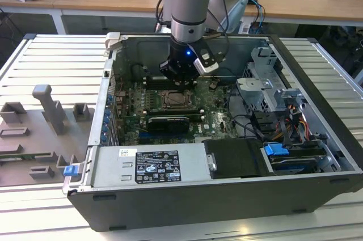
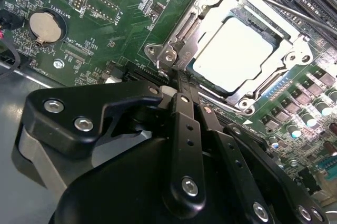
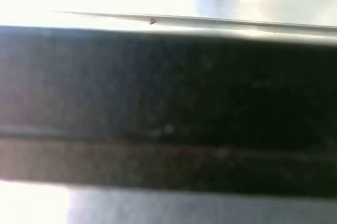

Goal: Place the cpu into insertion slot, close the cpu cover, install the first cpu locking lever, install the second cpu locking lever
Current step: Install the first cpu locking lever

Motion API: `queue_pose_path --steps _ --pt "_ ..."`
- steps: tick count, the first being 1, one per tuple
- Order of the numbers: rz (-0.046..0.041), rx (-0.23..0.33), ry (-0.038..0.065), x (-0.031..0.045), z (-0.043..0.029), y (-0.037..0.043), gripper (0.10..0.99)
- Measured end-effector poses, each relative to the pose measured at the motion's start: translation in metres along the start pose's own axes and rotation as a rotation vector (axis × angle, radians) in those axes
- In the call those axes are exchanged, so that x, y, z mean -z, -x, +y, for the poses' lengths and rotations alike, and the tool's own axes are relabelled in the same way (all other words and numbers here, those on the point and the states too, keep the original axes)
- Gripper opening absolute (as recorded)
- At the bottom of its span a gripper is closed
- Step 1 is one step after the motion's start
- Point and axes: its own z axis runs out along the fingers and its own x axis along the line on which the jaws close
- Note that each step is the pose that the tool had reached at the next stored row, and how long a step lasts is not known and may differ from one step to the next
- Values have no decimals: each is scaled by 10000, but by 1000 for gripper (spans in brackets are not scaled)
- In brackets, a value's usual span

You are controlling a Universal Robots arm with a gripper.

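Observation:
The cpu lies flat in the insertion slot, its pale silvery face showing through the window of the cpu cover. The cover's shiny frame is down over the chip. A thin metal lever rod runs along the socket's far side by the memory slots. My gripper is shut, with its black fingers pressed together and nothing visibly held. Its tips hover right at the socket's corner, where a lever end and screws sit. In the exterior view the gripper hangs just above the socket inside the open computer case.
A black graphics card lies close in front of the socket, and a silver power supply sits nearer the case front. The drive cage and cables fill the exterior view's right. Grey fixtures stand on the table at the left. A coin battery sits on the board.

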Motion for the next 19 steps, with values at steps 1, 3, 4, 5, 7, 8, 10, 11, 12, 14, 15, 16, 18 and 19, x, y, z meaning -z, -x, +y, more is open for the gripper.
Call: queue_pose_path --steps 1,3,4,5,7,8,10,11,12,14,15,16,18,19 --pt "-2 0 2 4 0 0 106" --pt "-11 0 10 26 3 2 106" --pt "-12 2 6 55 5 3 106" --pt "-1 1 -5 83 4 1 106" --pt "-1 2 -4 121 7 1 106" --pt "-2 1 -3 122 7 1 106" --pt "0 -1 -4 123 5 0 106" --pt "-1 0 -5 123 3 1 106" --pt "0 1 -5 124 -1 1 106" --pt "-1 1 -6 124 -6 0 106" --pt "-1 0 -5 124 -9 0 106" --pt "-1 0 -5 124 -11 0 106" --pt "0 0 -5 124 -14 0 106" --pt "0 1 -5 124 -15 0 106"
